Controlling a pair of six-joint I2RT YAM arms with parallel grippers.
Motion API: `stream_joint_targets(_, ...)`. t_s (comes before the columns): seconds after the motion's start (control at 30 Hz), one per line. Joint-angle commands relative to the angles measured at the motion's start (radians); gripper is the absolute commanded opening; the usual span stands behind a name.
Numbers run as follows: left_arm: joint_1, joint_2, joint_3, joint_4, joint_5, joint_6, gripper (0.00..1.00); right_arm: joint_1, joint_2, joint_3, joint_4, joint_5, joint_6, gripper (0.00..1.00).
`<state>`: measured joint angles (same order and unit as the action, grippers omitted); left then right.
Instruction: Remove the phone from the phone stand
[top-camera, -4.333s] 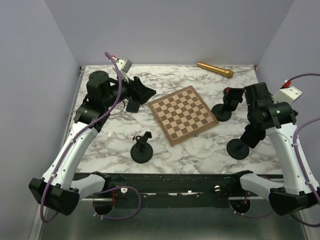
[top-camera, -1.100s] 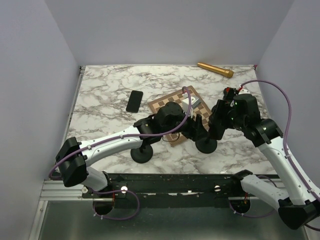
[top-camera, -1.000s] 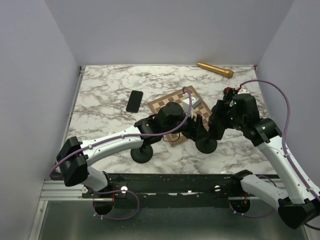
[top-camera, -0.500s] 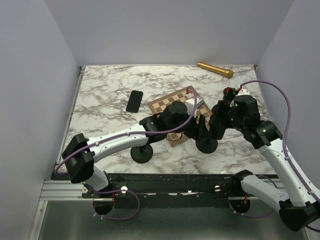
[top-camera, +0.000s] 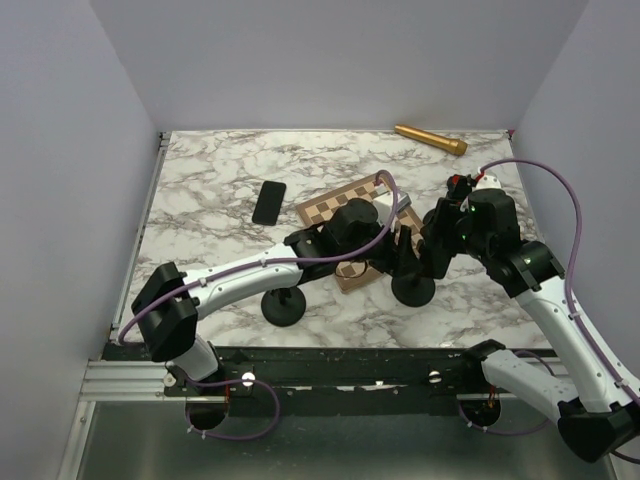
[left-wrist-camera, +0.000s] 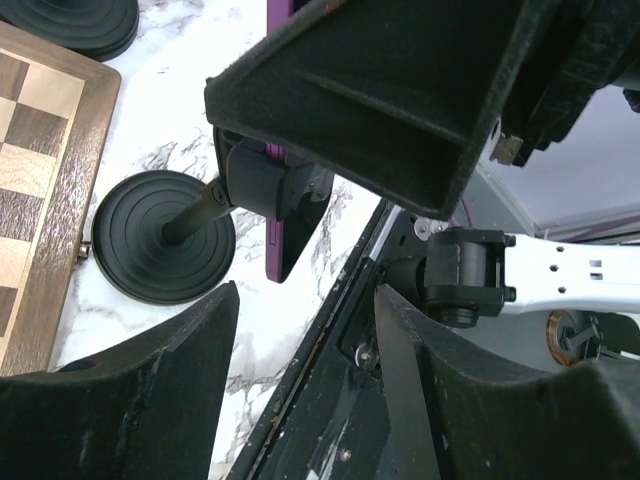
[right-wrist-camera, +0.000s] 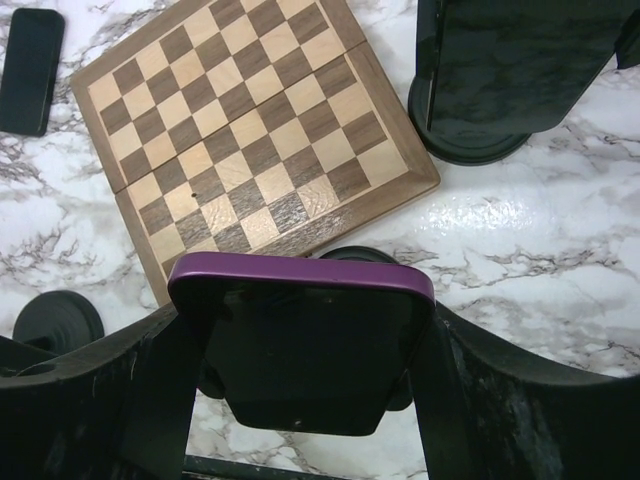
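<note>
– Right wrist camera first: where is the phone?

– Your slim purple-cased phone (right-wrist-camera: 300, 375) sits in the clamp of the black phone stand with the round ringed base (left-wrist-camera: 163, 237). The stand is just beside the near corner of the wooden chessboard (right-wrist-camera: 255, 140), on the white marble table (top-camera: 210, 170). Your right gripper (right-wrist-camera: 304, 325) has one finger flush against each side of the phone. I can see no gap, so I read it as pinching the phone.

– And my left?

– Your left gripper (left-wrist-camera: 305, 295) hangs near the stand with its fingers spread wide and nothing between them. From that wrist you see the phone edge-on in the clamp, above the stem.

– How will it handle?

– Expect it to be light and rigid, so it won't flex in your grip. The case looks matte and should give the pads some friction, but the glass face is slick and fragile. Keep your hold on the cased edges, where you are now, and press no harder than you need.

– Anything to watch?

– The stand probably weighs little. If the clamp grips hard, the stand may lift or tip along with the phone. Your free left gripper could steady the base or stem. I can't tell which way the clamp releases, so pull gently and straight.
</note>
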<state>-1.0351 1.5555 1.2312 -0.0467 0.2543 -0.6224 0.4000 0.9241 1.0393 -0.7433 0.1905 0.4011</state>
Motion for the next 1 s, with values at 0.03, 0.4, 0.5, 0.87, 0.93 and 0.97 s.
stream_joint_targets(0.03,0.018,0.045,0.074,0.001,0.020,0.025,0.65,0.003,0.001,-0.016,0.032,0.003,-0.009,0.49)
stream_joint_targets(0.4,0.068,0.126,0.124,0.042,0.072,0.029,0.50,0.003,-0.001,-0.004,0.044,-0.030,-0.010,0.03)
stream_joint_targets(0.5,0.073,0.138,0.132,0.068,0.079,0.026,0.50,0.003,-0.002,-0.001,0.045,-0.039,-0.010,0.03)
stream_joint_targets(0.87,0.072,0.188,0.134,0.173,0.175,-0.027,0.47,0.003,-0.012,-0.007,0.051,-0.051,-0.008,0.01)
stream_joint_targets(0.93,0.072,0.193,0.135,0.185,0.184,-0.033,0.41,0.003,-0.012,-0.006,0.051,-0.054,-0.007,0.01)
stream_joint_targets(0.97,0.072,0.192,0.134,0.187,0.185,-0.033,0.40,0.003,-0.012,-0.004,0.051,-0.054,-0.008,0.01)
